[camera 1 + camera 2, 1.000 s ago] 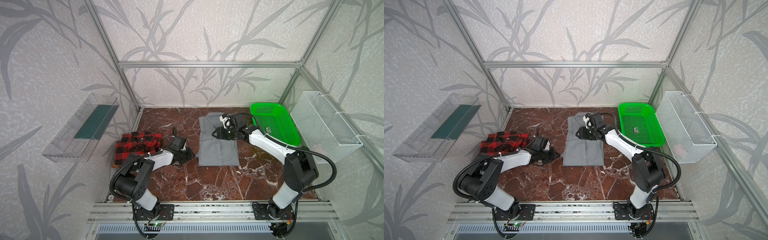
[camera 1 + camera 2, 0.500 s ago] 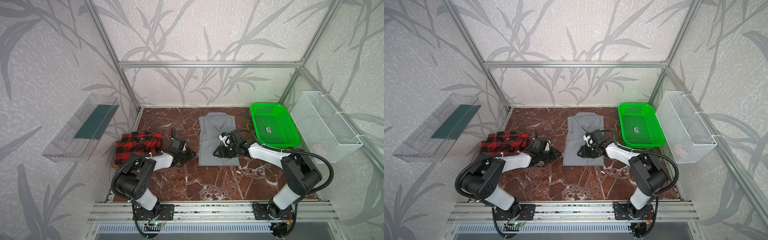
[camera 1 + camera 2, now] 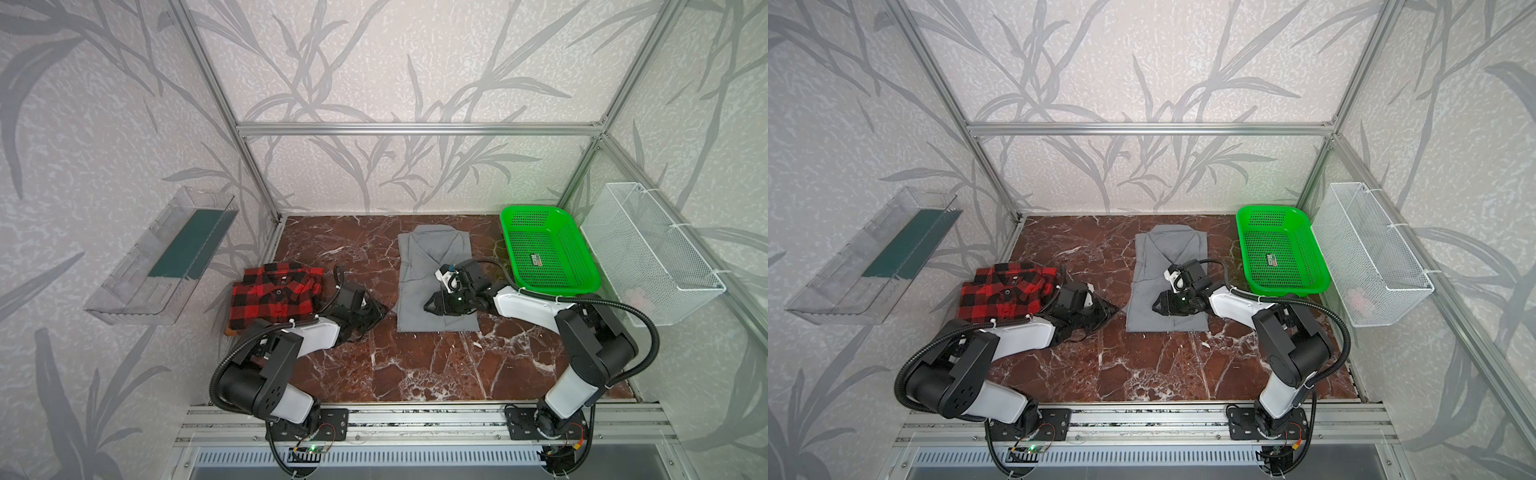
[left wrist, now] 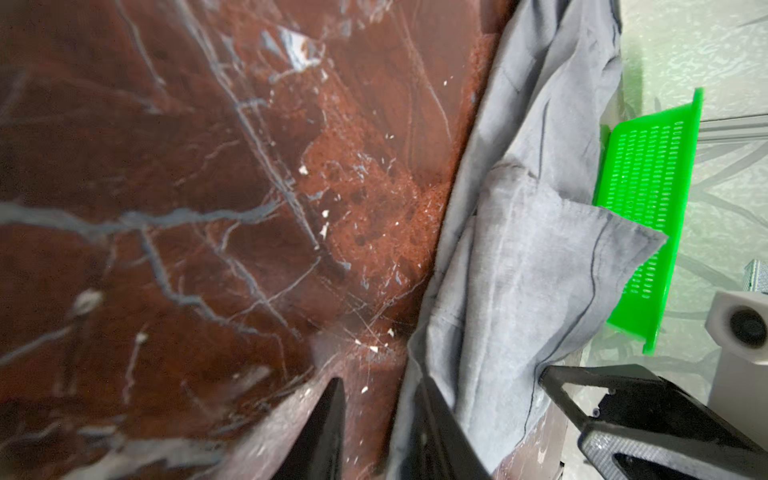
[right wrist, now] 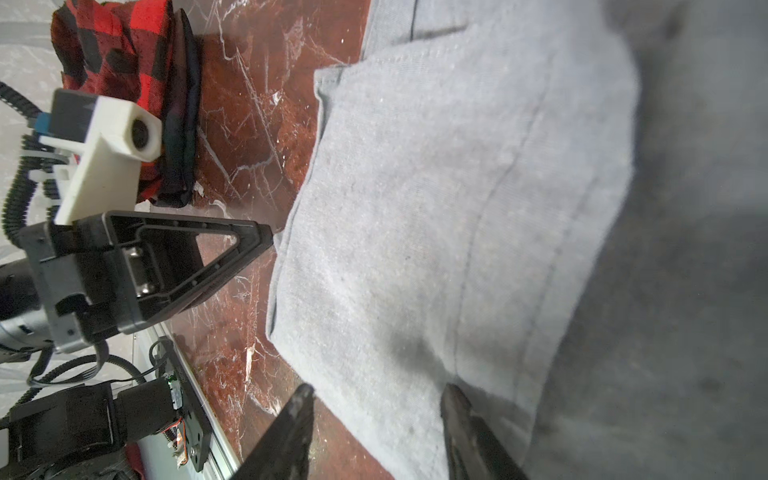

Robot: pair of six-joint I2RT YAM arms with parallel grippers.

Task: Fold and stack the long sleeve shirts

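We found the grey shirt (image 3: 432,257) folded into a flat rectangle, collar toward the back wall, in the middle of the red marble table (image 3: 374,365). The plaid shirt (image 3: 272,297) lay folded well apart from it, by the table's left edge. A small white neck tag (image 3: 283,277) showed at its collar, too small for us to read.

The left gripper (image 4: 378,395) sat low at the grey shirt's left edge. Its fingers were slightly apart, with bare marble between them and one finger against the cloth's edge, gripping nothing. The right gripper (image 5: 378,390) was over the shirt's near left part, its fingers spread wider and the cloth lying flat and unpinched between the tips.

Just right of the grey shirt stood a green basket (image 3: 508,237) with a sticker (image 3: 538,260) inside, whose print we could not make out.
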